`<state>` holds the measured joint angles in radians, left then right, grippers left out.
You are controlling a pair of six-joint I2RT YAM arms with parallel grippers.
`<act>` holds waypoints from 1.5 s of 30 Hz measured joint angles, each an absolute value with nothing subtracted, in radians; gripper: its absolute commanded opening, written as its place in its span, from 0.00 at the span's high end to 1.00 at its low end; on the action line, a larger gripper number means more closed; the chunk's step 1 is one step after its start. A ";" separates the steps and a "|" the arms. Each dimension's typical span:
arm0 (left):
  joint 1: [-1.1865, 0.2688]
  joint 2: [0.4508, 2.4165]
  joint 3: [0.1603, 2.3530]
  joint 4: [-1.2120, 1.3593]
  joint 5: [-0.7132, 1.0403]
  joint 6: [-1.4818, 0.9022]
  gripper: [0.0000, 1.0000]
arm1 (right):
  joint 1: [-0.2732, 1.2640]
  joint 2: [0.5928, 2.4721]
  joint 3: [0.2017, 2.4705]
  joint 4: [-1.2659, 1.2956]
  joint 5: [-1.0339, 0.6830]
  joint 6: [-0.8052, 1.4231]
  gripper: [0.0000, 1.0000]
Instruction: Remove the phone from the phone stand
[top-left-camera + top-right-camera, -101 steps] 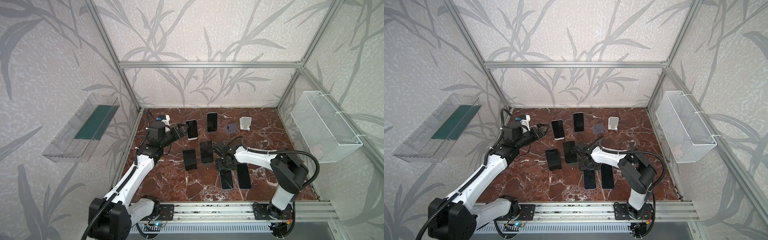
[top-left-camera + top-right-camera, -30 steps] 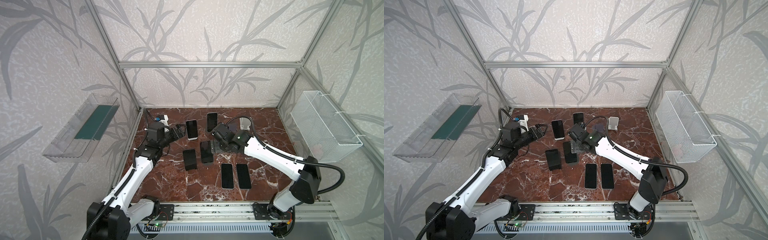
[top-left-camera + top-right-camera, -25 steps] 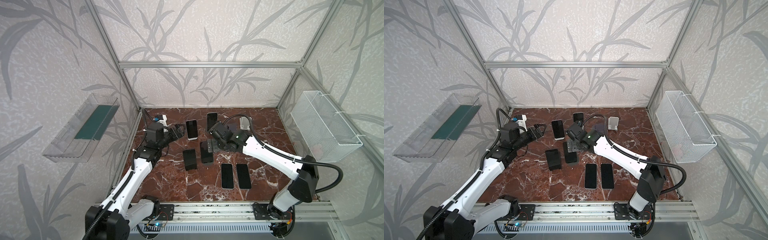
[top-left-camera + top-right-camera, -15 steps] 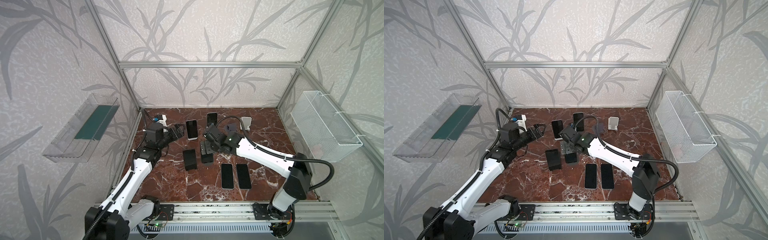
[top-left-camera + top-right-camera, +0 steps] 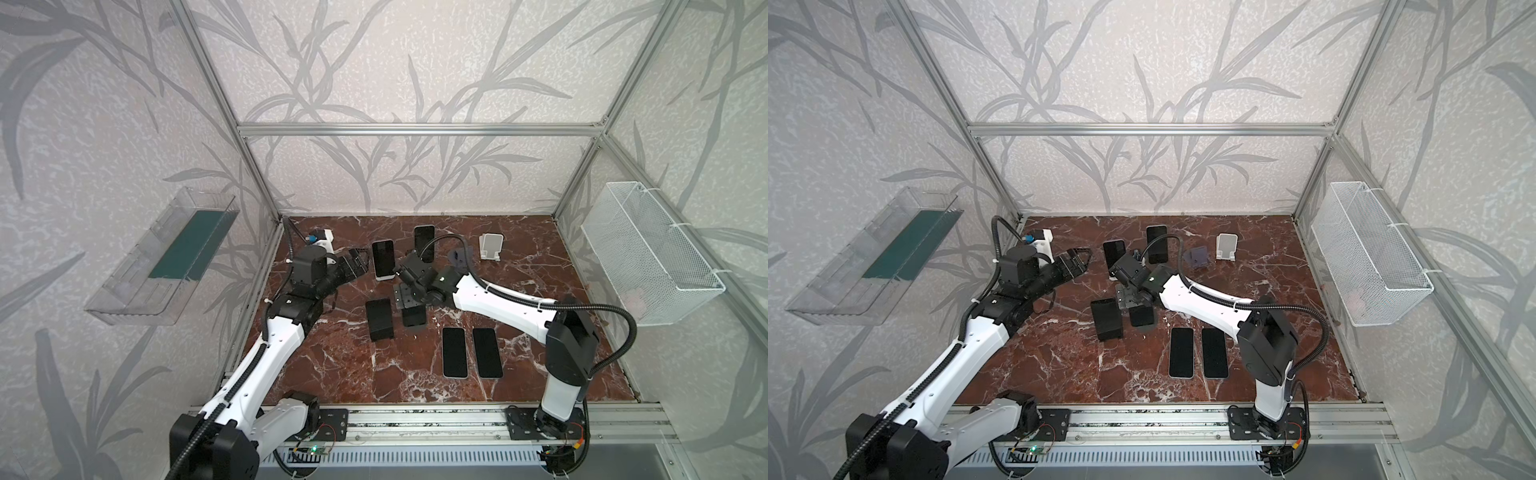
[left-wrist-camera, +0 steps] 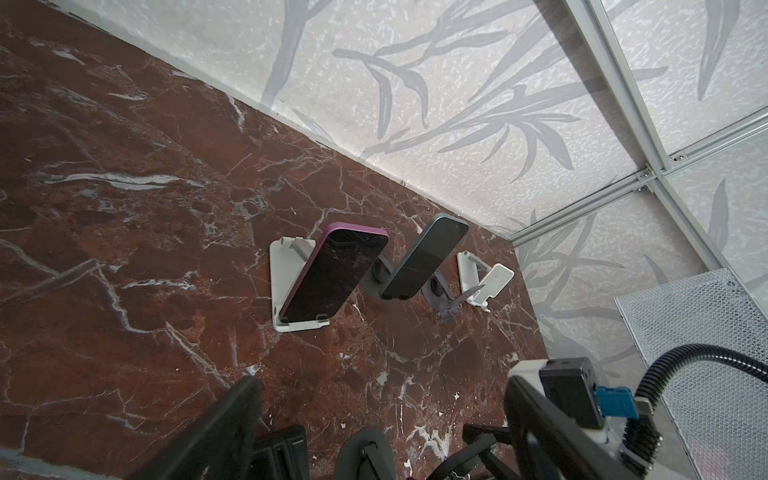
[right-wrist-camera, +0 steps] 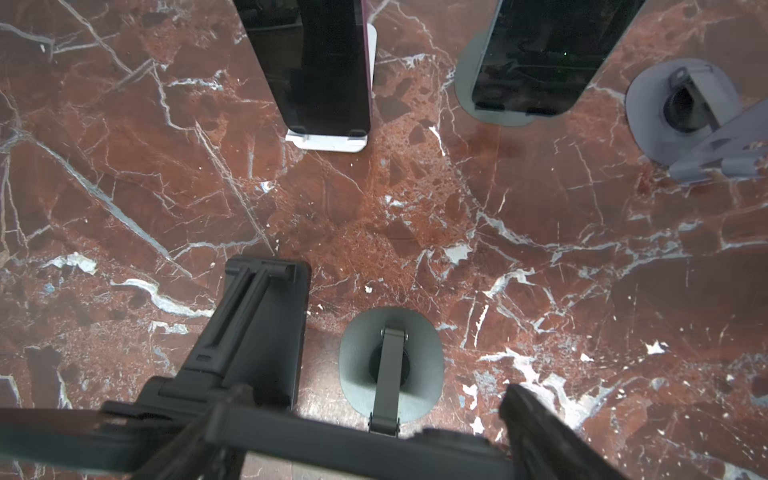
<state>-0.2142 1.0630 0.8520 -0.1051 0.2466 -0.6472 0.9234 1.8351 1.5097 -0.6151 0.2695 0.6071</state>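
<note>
Leaf-patterned enclosure walls, with a red marble worktop point(image 5: 519, 266) under both arms.

Landmark is the grey stand point(image 7: 390, 365), roughly mid-worktop.
- The phone point(image 7: 353, 442) sits on the grey stand, leaning back against its arm, not yet lifted off.
- My right hand point(image 5: 1130, 300) is directly over the grey stand. In the right wrist view its fingers point(image 7: 536, 428) are spread wide at the phone's two side edges, not yet closed onto it.
- Just left of the grey stand in both top views, a black stand point(image 5: 379, 320) carries another dark phone.
- Behind the grey stand, toward the back wall, a purple-cased phone point(image 6: 332, 276) is propped on a white stand point(image 6: 278, 270). Beside that, a dark teal phone point(image 6: 424, 257) is propped on a stand of its own.
- My left hand point(image 5: 360, 266) hovers behind and left of the grey stand, near the purple-cased phone. Its fingers are spread wide with nothing between them.
- In front of the grey stand and to its right, two flat phones point(image 5: 454, 352) lie side by side on the marble.
- Behind and right of the grey stand, near the back wall, stands a small white holder point(image 5: 491, 246).
</note>
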 measured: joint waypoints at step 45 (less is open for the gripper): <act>-0.214 1.068 0.852 -0.105 0.252 -0.647 0.08 | 0.582 1.514 1.428 -0.615 0.201 0.418 0.29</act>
